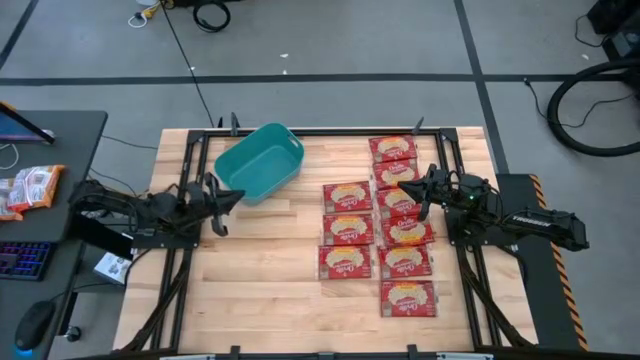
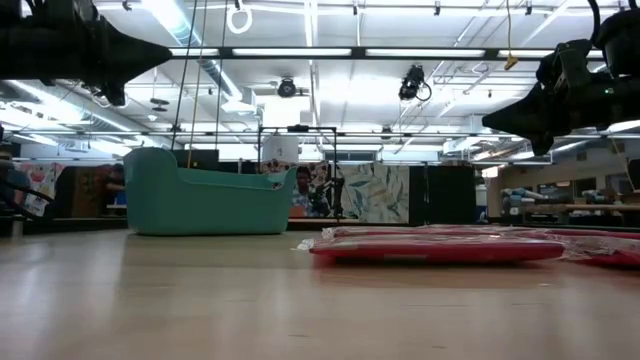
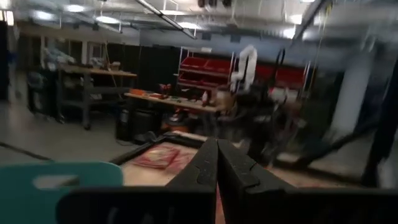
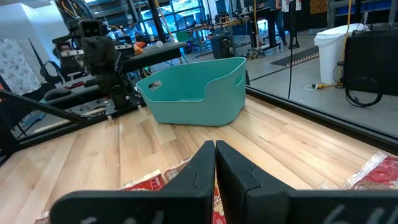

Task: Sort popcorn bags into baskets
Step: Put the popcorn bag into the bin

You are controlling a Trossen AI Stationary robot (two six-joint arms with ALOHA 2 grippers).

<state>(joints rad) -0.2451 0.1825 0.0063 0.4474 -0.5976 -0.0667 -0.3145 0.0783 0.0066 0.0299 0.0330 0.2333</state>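
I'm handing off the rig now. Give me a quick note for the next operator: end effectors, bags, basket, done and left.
Left end effector: shut, empty, raised beside the basket.
Right end effector: shut, empty, raised over the bags.
Basket: back left of the table, looks empty.
Bags: nine, flat in two columns on the right half.
Done: nothing sorted.
Left: all nine bags.

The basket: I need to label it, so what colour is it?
Plain teal-green basket, no pattern; the right wrist view shows it best.
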